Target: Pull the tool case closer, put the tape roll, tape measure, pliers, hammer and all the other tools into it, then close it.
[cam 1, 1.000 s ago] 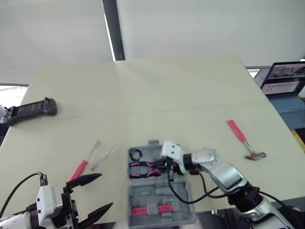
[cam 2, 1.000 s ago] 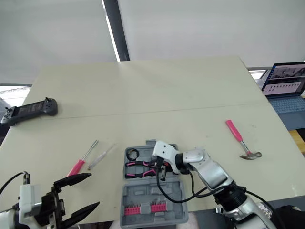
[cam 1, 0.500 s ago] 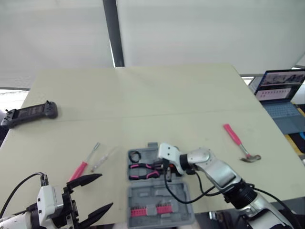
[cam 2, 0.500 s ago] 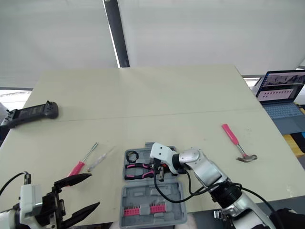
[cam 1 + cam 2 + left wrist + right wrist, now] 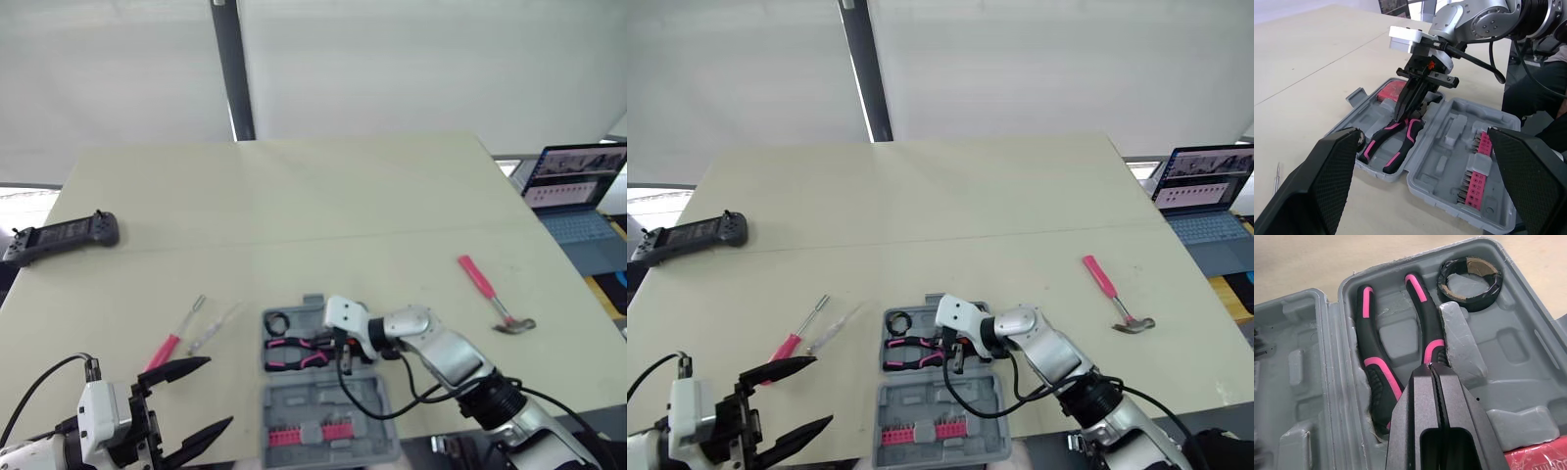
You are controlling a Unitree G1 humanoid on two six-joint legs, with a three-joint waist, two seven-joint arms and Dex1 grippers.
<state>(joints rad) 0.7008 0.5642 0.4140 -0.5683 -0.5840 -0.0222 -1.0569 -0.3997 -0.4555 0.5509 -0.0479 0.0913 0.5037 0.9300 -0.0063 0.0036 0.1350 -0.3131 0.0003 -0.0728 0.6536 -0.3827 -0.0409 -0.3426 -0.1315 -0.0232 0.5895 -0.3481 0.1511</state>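
The grey tool case (image 5: 333,401) lies open near the table's front edge. In its far half are a black tape roll (image 5: 1469,276), the pink-and-black pliers (image 5: 1376,372) and a red tape measure (image 5: 1393,91). A row of pink-held bits (image 5: 309,431) is in the near half. My right gripper (image 5: 1432,366) is shut, and its tips touch the pliers' handle near the pivot. At the lower left, off the case, my left gripper (image 5: 217,392) is open and holds nothing. The pink-handled hammer (image 5: 495,294) lies on the table to the right.
A pink-handled screwdriver (image 5: 176,333) and a clear-handled one (image 5: 214,326) lie left of the case. A black game controller (image 5: 61,233) sits at the far left. A laptop (image 5: 573,171) stands beyond the table's right edge.
The head views have shifted a little. My right gripper stays shut at the pliers in the case, and my left gripper has not moved.
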